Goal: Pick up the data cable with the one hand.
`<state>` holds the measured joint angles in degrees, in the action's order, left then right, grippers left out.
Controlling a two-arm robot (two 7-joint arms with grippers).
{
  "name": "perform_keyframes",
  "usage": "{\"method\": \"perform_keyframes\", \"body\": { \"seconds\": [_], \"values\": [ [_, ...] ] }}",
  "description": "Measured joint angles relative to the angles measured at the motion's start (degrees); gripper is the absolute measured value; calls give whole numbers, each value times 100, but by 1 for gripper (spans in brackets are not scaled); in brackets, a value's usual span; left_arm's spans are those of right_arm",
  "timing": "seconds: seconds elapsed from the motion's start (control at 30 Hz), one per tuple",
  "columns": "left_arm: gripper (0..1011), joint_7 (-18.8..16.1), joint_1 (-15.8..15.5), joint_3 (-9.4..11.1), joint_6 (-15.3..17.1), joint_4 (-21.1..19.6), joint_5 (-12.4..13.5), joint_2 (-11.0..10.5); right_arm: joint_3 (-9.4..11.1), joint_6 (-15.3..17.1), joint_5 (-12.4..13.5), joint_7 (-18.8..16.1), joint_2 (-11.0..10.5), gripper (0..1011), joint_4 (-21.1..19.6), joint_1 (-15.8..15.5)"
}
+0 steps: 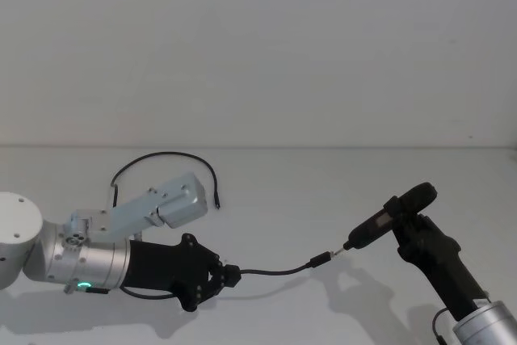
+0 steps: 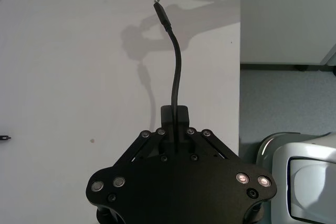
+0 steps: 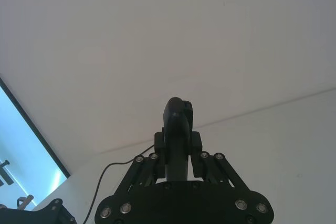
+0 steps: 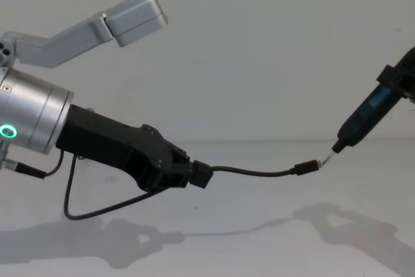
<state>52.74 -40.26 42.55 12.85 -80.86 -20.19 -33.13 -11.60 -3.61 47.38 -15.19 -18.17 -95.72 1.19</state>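
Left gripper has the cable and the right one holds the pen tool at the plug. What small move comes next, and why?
Probably a slight lift by the left gripper: it is shut on the data cable, whose plug hangs above the table at the pen-like tool tip held by the right gripper.

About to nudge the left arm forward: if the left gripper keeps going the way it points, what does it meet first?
The left gripper, shut on the data cable, points toward the pen-like tool in the right gripper. The cable's free plug would likely meet that tool's metal tip first; they already look nearly touching, though depth is unclear.
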Motion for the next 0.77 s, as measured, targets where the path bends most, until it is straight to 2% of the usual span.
{"method": "perform_keyframes", "body": {
  "seconds": [0.77],
  "values": [
    [41,0,0,0,0,0,0,0,3,1,26,8,7,263,14,0]
  ]
}}
